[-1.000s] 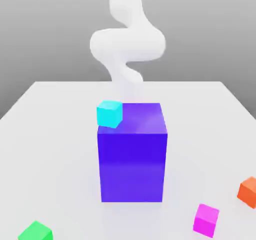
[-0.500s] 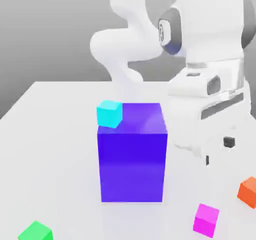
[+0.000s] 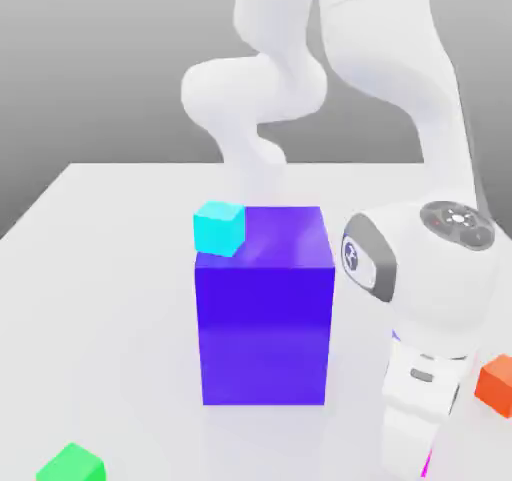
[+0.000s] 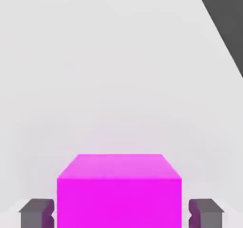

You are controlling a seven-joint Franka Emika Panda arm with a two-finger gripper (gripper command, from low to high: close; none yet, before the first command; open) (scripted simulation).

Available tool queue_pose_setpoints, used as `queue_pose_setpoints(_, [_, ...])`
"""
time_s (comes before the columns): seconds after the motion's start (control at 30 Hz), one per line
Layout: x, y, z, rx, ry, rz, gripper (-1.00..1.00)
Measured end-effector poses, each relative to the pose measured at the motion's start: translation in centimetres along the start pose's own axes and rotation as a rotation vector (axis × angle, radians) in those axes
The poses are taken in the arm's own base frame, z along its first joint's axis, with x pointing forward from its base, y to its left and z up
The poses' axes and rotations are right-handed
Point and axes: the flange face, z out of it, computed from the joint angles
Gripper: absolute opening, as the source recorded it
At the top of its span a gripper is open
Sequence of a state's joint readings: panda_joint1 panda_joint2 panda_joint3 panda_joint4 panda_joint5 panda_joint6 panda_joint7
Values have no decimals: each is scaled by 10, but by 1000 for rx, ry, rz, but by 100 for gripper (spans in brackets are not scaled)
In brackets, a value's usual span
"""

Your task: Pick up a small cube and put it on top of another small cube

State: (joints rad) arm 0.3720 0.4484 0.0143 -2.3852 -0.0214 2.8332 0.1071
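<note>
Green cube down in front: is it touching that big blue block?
Apart: the exterior view plainly shows a stretch of white table between the green cube and the blue block.

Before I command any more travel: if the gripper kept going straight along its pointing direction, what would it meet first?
Probably the white tabletop: the gripper points down at it, with the pink cube between its fingers. How much depth remains is unclear.

A cyan cube (image 3: 219, 229) sat on a blue block (image 3: 265, 319) mid-frame; the gripper reached a magenta cube (image 3: 427, 464), lower right.
</note>
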Motion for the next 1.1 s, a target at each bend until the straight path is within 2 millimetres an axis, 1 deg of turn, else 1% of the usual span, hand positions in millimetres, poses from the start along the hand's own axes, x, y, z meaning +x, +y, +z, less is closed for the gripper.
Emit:
queue_pose_setpoints(0.03, [0,0,0,0,-1,0,-100])
queue_pose_setpoints(0.07, [0,0,6,0,-1,0,-100])
queue_pose_setpoints(0.1, [0,0,2,0,-1,-1,-100])
queue_pose_setpoints(0.17, [0,0,-17,-1,0,-1,-100])
queue_pose_setpoints(0.23, [0,0,-42,0,-1,-1,-100])
queue_pose_setpoints(0.27, [2,12,-51,-1,-1,33,-100])
queue_pose_setpoints(0.3, [7,35,-57,-2,-3,98,-100])
queue_pose_setpoints(0.37, [12,89,-65,-3,-7,242,-100])
queue_pose_setpoints(0.47, [9,165,-75,-3,-9,447,-100])
queue_pose_setpoints(0.53, [0,215,-82,-3,-9,578,-100])
queue_pose_setpoints(0.63, [-23,286,-92,0,-7,772,-100])
queue_pose_setpoints(0.67, [-31,310,-90,1,-6,836,-100])
queue_pose_setpoints(0.7, [-39,333,-84,2,-4,900,-100])
queue_pose_setpoints(0.73, [-47,356,-72,3,-3,965,-100])
queue_pose_setpoints(0.77, [-54,372,-56,3,-2,1009,100])
queue_pose_setpoints(0.93, [-54,372,-56,3,-2,1009,100])
queue_pose_setpoints(0.97, [-58,380,-48,2,-1,1031,100])
queue_pose_setpoints(1.0, [-59,384,-52,1,0,1041,100])
queue_pose_setpoints(1.03, [-60,386,-63,1,1,1046,100])
queue_pose_setpoints(1.1, [-61,388,-90,0,1,1051,100])
